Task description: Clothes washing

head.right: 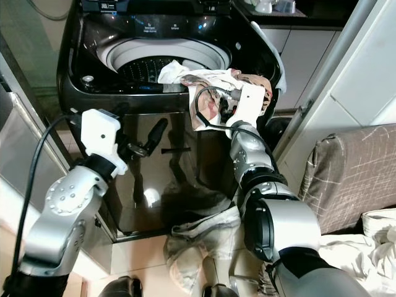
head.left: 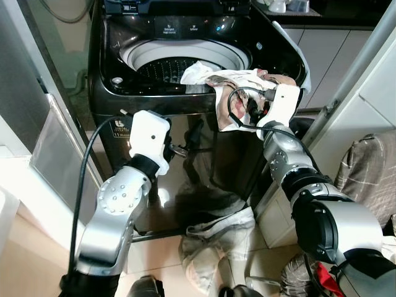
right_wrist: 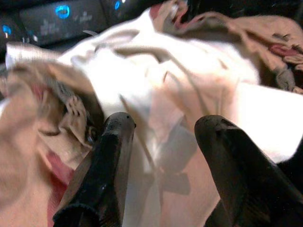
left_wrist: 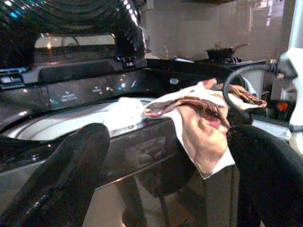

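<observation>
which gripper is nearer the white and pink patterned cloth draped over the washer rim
Right. The right gripper is open right against the white and pink patterned cloth; the left gripper hangs open lower, before the washer's front.

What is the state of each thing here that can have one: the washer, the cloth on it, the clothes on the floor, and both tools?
Washing machine: lid up, drum open.
Patterned cloth: draped over the front rim, part inside, part hanging outside.
Clothes pile: on the floor.
Right tool: open, at the cloth.
Left tool: open, holding nothing.

cloth (head.left: 238,83) draped over washer (head.left: 124,93) rim, clothes pile (head.left: 216,238) below
</observation>
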`<state>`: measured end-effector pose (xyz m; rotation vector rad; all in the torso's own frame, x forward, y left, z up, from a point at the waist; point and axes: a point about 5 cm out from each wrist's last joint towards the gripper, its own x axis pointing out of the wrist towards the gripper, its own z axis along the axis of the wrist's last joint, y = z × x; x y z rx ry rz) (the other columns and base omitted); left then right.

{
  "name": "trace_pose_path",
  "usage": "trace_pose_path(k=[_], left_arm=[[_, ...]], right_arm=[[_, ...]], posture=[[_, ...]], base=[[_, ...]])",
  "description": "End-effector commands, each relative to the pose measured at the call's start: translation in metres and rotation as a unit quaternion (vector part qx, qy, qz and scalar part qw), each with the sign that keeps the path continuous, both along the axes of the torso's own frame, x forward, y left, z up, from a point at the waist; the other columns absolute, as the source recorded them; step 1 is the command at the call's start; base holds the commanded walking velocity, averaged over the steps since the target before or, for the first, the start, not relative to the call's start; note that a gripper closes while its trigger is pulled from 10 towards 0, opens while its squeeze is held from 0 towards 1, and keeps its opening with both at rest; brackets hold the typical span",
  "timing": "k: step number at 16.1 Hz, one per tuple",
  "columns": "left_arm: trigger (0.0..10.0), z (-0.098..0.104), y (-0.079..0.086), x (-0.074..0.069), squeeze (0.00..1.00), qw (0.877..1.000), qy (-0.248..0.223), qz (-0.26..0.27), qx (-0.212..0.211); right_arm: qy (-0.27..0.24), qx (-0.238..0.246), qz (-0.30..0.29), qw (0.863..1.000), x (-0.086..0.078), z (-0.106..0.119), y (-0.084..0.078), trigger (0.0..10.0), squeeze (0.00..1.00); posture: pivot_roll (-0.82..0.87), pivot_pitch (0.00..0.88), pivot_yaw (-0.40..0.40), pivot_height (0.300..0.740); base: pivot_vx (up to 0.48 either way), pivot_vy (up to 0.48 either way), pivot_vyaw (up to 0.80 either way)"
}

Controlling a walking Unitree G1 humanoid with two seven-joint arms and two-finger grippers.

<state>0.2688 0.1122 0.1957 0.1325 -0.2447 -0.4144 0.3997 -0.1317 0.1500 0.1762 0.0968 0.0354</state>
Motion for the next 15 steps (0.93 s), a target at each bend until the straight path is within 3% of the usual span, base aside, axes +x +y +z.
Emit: trace_pose_path(k=[1,11,15], left_arm=[[10.0,0.001,0.001,-0.004,0.00,1.000,0.002,0.003,0.004],[10.0,0.000,0.010,-0.018,0.00,0.999,0.012,0.037,0.013],[10.0,0.001,0.009,-0.013,0.00,0.999,0.007,0.042,0.012]], right_arm=[[0.001,-0.010,0.002,1.000,0.004,0.008,0.001,10.0,0.00],[-0.009,-0.043,0.015,0.999,0.020,0.054,0.017,10.0,0.00],[-0.114,-0.070,0.008,0.991,0.022,0.089,0.021,10.0,0.00]], posture=[[0.10,0.104,-0.057,0.740],[0.17,0.130,-0.092,0.740],[0.15,0.088,-0.092,0.740]], base=[[0.000,0.000,0.00],[0.000,0.000,0.00],[0.000,0.000,0.00]])
